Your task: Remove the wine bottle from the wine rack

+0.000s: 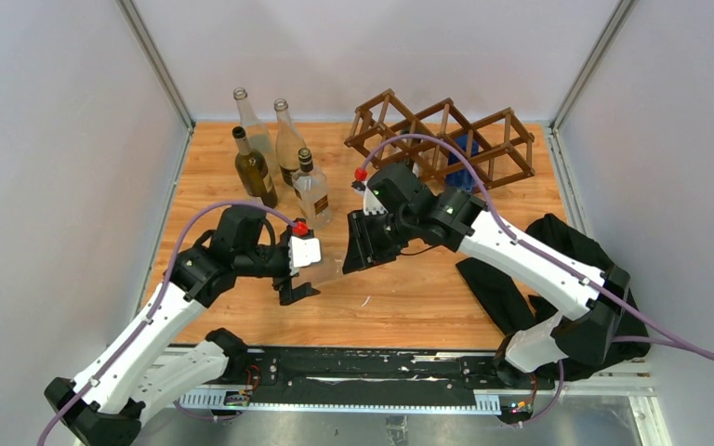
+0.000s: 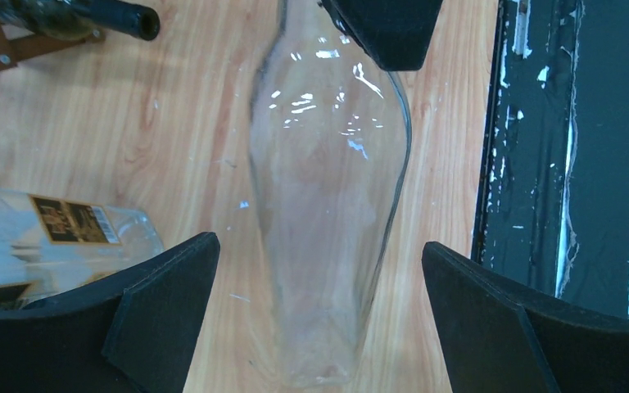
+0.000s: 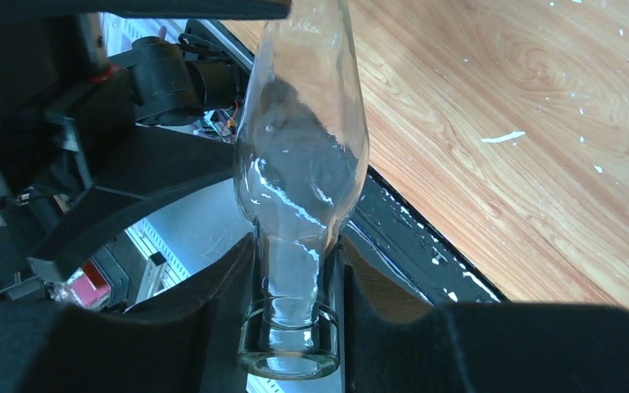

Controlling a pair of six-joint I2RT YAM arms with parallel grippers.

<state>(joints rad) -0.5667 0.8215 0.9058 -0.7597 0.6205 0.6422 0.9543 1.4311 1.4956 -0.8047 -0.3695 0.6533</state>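
My right gripper point(image 3: 295, 282) is shut on the neck of a clear, empty wine bottle point(image 3: 299, 164) and holds it roughly level above the table. My left gripper point(image 2: 319, 242) is open. Its fingers point(image 2: 164, 303) stand wide on either side of the bottle's body point(image 2: 328, 205), not touching the glass. In the top view the two grippers face each other mid-table, left point(image 1: 302, 274) and right point(image 1: 358, 243), and the clear bottle barely shows between them. The dark brown wine rack point(image 1: 446, 139) stands at the back right, behind the right arm.
Several bottles point(image 1: 274, 153) stand at the back left. A labelled clear one point(image 2: 49, 237) is close to my left finger. A dark bottle neck point(image 2: 115, 16) lies by a rack stick. Something blue point(image 1: 465, 153) sits in the rack. Black cloth point(image 1: 521, 269) lies on the right.
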